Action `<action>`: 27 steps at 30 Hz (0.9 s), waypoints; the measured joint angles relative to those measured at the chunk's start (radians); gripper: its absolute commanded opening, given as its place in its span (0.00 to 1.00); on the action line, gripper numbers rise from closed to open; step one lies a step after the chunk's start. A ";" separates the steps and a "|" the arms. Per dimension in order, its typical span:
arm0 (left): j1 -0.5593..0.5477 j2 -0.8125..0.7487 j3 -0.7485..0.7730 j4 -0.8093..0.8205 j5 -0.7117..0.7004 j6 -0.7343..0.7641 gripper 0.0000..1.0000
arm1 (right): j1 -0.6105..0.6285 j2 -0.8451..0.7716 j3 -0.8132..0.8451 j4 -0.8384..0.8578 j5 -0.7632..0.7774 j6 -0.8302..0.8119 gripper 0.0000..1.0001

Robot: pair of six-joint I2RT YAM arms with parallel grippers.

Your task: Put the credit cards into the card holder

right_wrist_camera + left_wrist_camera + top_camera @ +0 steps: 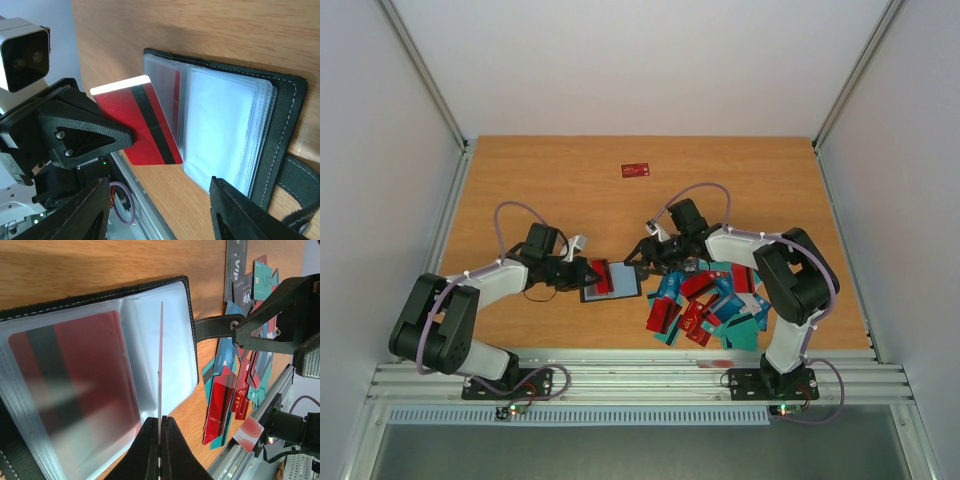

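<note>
Pinching a red card [137, 120] by one edge, the left fingers [152, 445] stand pressed together on it and hold it out over the open card holder [287, 120], which lies flat on the worktop [100, 265] directly ahead of their tips. The card's leading edge reaches the clear sleeves [172, 340], beside a sleeve that already shows a second red card [75, 390] inside; whether the held card has entered a pocket cannot be told. Across the holder, the right fingers [235, 215] stand spread, gripping nothing. One of them meets the holder's strap [212, 326], though it is unclear whether it pins the strap down. The other credit cards [232, 390] lie heaped and overlapping behind the right fingers, on the side away from the holder. The insertion looks unfinished. From here, the card could catch on a floppy sleeve lip and buckle it instead of sliding in, since the plastic layers sit close together. The holder could skid or fold on the smooth wood if the strap is not truly restrained. A thin card gripped at one edge could also pivot in the pinch.
</note>
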 measured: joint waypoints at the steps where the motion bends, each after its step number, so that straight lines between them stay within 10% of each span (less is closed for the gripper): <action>1: 0.000 0.003 0.000 0.000 -0.003 0.000 0.00 | 0.000 0.002 0.000 0.003 0.000 0.000 0.56; 27: 0.000 0.069 0.008 0.054 -0.007 -0.034 0.00 | 0.004 0.087 0.000 0.012 -0.023 0.002 0.56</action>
